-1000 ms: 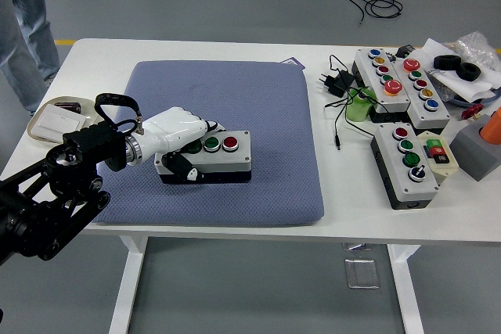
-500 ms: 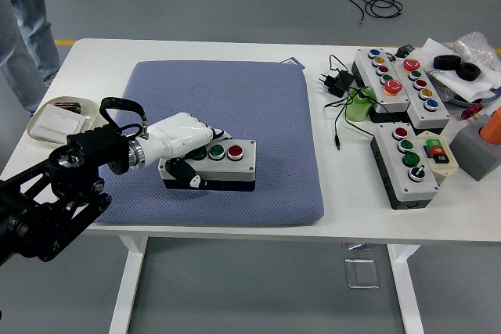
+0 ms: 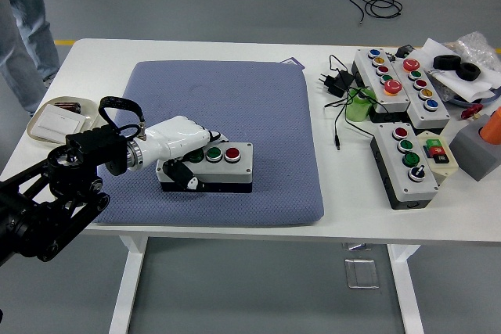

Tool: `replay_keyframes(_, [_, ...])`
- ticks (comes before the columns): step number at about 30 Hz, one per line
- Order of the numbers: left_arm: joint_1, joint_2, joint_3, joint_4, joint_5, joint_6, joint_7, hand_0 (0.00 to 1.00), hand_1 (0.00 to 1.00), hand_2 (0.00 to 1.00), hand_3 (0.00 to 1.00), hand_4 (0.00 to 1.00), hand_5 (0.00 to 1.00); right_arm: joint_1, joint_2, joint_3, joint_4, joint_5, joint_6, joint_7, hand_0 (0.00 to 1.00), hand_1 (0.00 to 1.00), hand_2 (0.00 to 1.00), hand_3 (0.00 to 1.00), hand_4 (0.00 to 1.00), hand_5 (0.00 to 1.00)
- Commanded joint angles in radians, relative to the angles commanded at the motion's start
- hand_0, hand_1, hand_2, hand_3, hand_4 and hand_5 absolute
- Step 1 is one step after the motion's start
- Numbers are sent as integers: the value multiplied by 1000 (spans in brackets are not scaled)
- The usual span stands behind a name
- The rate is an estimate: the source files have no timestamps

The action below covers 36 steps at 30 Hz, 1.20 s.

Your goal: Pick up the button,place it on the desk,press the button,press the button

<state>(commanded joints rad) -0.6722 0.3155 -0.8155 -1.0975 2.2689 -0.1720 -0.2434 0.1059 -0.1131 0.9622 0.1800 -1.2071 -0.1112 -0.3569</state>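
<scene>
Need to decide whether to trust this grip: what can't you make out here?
Head view only:
- Left hand covers the button box left end; a third button there is barely visible.
- Thumb contact on the near side: too small to judge.
- Right hand: out of frame.
- Person: cut off by the left and top edges.

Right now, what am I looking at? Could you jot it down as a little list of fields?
Working hand: left hand, white, fingers curled around the left end of the button box
Other hand: not in view
Button box: grey, lying on the blue mat, red and green buttons on top
Mat: on the white table
Right side of table: several more button panels, cables and clutter
Far left: small tray
Person: legs at the top left corner
</scene>
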Motion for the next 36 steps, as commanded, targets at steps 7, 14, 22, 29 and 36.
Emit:
replay_keyframes(7, [-2,-3,-2,7,0,10,3,527,677,740,998,947,368,2,0,-3,0,3,-1,1,630,547,622,569,305,244])
replay_keyframes(14, [-1,-4,-6,10,0,22,21,604,726,825,998,998,442,3,-1,-6,0,8,-3,3,630,547,622,568,305,243])
replay_keyframes(22, [13,9,-45,-31,0,-2,25,638,759,867,998,990,429,5,0,-9,0,12,-5,3,630,547,622,571,306,241])
replay_keyframes(29, [67,32,-183,-192,0,-41,38,673,789,903,998,998,486,5,-1,-4,0,6,-2,3,630,547,622,571,306,241])
replay_keyframes(36, [89,54,-260,-365,-25,62,105,530,596,686,998,998,766,4,-2,1,0,-1,0,2,630,548,622,570,307,241])
